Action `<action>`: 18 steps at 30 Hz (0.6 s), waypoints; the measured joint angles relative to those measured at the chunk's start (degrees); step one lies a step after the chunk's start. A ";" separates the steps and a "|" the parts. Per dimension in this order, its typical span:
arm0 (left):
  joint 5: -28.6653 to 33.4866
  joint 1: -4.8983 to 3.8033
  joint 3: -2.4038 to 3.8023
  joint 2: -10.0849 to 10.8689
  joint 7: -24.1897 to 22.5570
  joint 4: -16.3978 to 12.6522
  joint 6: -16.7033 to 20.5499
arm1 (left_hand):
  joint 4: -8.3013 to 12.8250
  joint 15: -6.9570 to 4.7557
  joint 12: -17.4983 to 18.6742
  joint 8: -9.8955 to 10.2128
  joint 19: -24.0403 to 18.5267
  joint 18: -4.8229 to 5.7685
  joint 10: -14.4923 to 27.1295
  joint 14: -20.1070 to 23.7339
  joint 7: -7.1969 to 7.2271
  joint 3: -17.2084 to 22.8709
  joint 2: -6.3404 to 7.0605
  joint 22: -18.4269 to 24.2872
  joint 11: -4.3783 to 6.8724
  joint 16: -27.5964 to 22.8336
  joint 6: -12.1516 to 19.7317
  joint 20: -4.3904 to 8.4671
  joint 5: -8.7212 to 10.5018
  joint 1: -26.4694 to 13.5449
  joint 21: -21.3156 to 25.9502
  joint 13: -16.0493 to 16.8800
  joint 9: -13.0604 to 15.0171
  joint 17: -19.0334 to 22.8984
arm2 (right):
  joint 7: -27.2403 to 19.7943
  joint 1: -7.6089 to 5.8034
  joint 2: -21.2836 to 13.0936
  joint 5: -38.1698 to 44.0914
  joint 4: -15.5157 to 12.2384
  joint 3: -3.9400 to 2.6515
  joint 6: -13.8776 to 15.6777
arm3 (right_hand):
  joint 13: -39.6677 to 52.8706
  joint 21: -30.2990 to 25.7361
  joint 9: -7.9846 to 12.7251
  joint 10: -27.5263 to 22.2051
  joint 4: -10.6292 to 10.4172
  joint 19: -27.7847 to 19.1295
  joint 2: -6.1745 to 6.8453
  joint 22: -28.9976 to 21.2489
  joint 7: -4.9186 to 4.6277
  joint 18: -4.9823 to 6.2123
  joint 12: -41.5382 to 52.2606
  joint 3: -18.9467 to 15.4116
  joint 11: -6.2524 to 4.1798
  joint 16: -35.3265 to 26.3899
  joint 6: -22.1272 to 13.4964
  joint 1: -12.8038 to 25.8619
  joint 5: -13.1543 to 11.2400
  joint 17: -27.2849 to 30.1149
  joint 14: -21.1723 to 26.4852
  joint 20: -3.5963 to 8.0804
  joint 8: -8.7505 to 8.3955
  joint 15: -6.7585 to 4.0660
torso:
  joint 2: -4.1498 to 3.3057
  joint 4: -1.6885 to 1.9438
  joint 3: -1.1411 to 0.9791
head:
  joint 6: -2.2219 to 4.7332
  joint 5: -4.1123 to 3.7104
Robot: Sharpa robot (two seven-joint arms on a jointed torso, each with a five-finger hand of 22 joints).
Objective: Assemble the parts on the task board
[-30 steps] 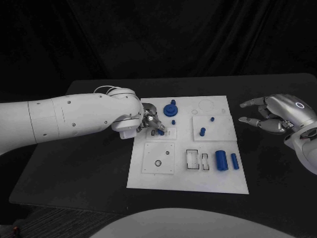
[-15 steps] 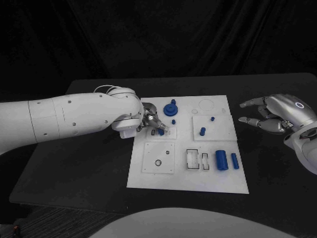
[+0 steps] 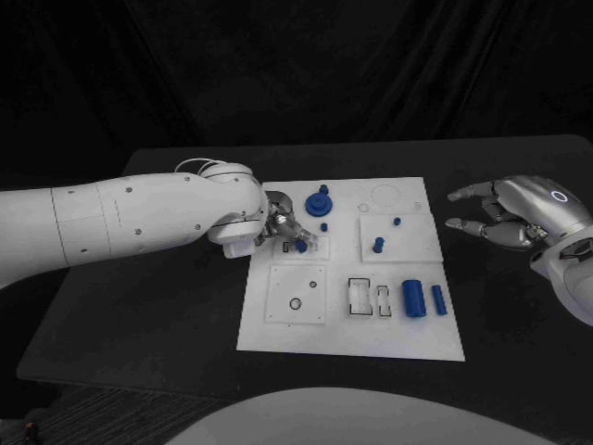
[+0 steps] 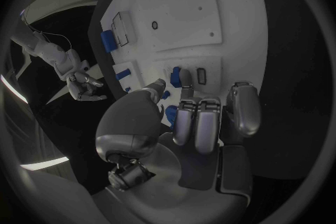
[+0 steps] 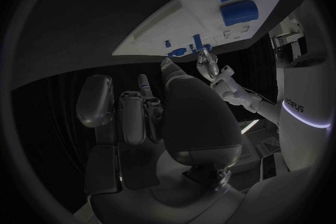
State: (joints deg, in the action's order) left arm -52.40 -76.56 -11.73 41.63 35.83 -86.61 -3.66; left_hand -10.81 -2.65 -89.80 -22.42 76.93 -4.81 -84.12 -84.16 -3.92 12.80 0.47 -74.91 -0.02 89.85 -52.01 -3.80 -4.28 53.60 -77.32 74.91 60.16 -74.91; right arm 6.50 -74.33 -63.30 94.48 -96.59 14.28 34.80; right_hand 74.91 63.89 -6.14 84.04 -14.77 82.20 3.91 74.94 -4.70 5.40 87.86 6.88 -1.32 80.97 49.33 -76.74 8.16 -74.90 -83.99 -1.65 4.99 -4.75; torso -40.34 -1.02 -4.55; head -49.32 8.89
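Left hand (image 3: 281,229) fingertips pinch a small blue part (image 3: 301,247) on the task board (image 3: 350,329).

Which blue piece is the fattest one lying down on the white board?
The thick blue cylinder lying near the task board's front right. The one beside it lies down too but is much thinner, and the other blue pieces are small pegs and a wide round disc.

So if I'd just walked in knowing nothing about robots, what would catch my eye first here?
Probably the white task board in the middle of the black table, dotted with small blue parts. Next, the left hand reaching over the board's left side, its fingertips at a small blue part there. Off the board's right edge, the right hand hovers with fingers apart, holding nothing, while two blue cylinders lie side by side near the board's right edge.
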 measured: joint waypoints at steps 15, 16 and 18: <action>-0.12 0.11 -0.04 0.29 -1.65 -0.28 0.28 | 6.32 -0.21 0.00 2.96 0.00 0.00 0.19 0.22 0.38 6.39 -1.43 0.00 0.19 0.00 -0.94 0.00 -18.58 7.76 0.61 0.00 2.40 0.00 | 0.00 0.05 -0.07 0.00 0.02 0.00 -0.06 | 0.00 0.00 0.00 0.00 0.00 0.00 0.00 -0.01 0.00 0.00 0.00 0.00 0.00 0.00 0.00 0.00 0.00 0.00 0.00 0.00 0.00 0.00 | 0.02 0.09 -0.02 | -0.05 -0.11; -0.13 0.11 -0.05 0.32 -1.77 -0.30 0.31 | 6.15 -0.21 0.00 3.25 0.02 -0.01 0.19 0.22 0.45 6.56 -1.32 0.00 0.19 0.00 -1.01 0.03 -18.87 7.87 0.61 0.00 2.55 0.00 | 0.00 0.05 -0.08 0.00 0.02 0.00 -0.06 | 0.00 0.00 0.00 0.00 0.00 0.00 0.00 -0.01 0.00 0.00 0.00 0.00 0.00 0.00 0.00 0.00 0.00 0.00 0.00 0.00 0.00 0.00 | 0.02 0.09 -0.02 | -0.05 -0.11; -0.14 0.13 -0.07 0.43 -1.99 -0.41 0.40 | 6.04 -0.21 0.00 3.34 0.21 -0.01 0.05 0.22 0.45 7.60 -0.88 0.00 0.33 0.00 -1.01 0.22 -19.72 8.30 0.61 0.00 3.07 0.00 | 0.00 0.05 -0.10 0.00 0.02 0.00 -0.07 | 0.00 0.00 0.00 0.00 0.00 0.00 0.00 -0.01 0.00 0.00 0.00 0.00 0.00 0.00 0.00 0.00 0.00 0.00 0.00 0.00 0.00 0.00 | 0.02 0.08 -0.03 | -0.06 -0.11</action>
State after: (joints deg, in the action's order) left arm -52.54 -76.44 -11.80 42.06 33.84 -87.02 -3.26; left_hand -4.78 -2.86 -89.80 -19.08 77.14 -4.82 -84.07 -83.94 -3.47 20.40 -0.41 -74.91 0.31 89.85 -53.01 -3.58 -24.00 61.91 -76.72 74.91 63.23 -74.90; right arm 6.50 -74.28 -63.40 94.48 -96.57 14.28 34.73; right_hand 74.91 63.89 -6.14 84.04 -14.77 82.20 3.91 74.93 -4.70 5.40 87.86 6.88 -1.32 80.97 49.33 -76.74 8.16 -74.91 -83.99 -1.65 4.99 -4.75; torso -40.31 -0.93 -4.58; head -49.38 8.78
